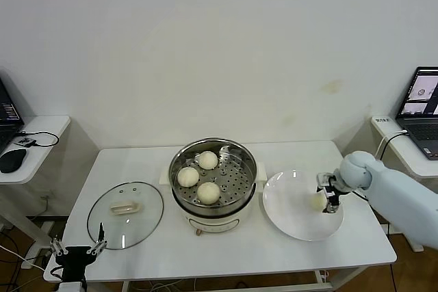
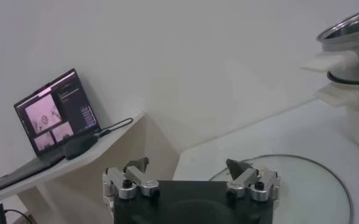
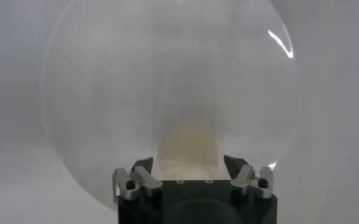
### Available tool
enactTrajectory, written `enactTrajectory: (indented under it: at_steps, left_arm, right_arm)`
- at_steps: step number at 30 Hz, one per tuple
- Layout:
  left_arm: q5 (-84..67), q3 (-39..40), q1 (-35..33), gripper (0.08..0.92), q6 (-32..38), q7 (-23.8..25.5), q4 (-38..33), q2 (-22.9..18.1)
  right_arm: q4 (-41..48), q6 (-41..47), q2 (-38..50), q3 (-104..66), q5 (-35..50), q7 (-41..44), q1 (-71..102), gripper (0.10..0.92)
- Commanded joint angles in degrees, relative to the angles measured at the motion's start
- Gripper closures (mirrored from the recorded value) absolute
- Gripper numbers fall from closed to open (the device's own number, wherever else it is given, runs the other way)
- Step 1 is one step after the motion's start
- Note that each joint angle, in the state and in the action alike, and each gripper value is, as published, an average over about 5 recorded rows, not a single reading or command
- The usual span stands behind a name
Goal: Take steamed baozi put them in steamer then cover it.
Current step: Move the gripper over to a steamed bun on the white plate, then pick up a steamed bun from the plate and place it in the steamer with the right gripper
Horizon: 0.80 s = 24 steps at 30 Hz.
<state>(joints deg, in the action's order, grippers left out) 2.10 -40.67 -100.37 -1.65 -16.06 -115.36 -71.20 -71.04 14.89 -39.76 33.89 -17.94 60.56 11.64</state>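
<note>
The steamer stands mid-table with three steamed baozi on its perforated tray: one at the back, one at the left, one at the front. The fourth baozi lies on the white plate to the right. My right gripper is down at that bun. In the right wrist view its jaws stand open with the bun between them, not clamped. My left gripper is parked open at the table's front left corner, beside the glass lid.
The glass lid with its cream handle lies flat left of the steamer and also shows in the left wrist view. Side desks with laptops stand at the far left and far right. A wall runs behind the table.
</note>
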Motion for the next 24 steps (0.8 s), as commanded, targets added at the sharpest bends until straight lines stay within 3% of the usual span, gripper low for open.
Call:
enactTrajectory:
  at_steps: [1, 14, 24]
  left_arm:
    - [0.0, 0.1, 0.0, 0.177, 0.0, 0.0, 0.1, -0.1]
    - [0.1, 0.1, -0.2, 0.177, 0.0, 0.0, -0.1, -0.3]
    - [0.1, 0.2, 0.2, 0.177, -0.1, 0.1, -0.3, -0.1]
  right_arm:
    - [2.6, -0.1, -2.1, -0.8, -1.1, -0.3, 0.6, 0.331]
    - [1.2, 0.1, -0.9, -1.0, -0.6, 0.3, -0.4, 0.428]
    - [-7.7, 2.9, 5.6, 9.8, 8.5, 1.5, -15.4, 0.474]
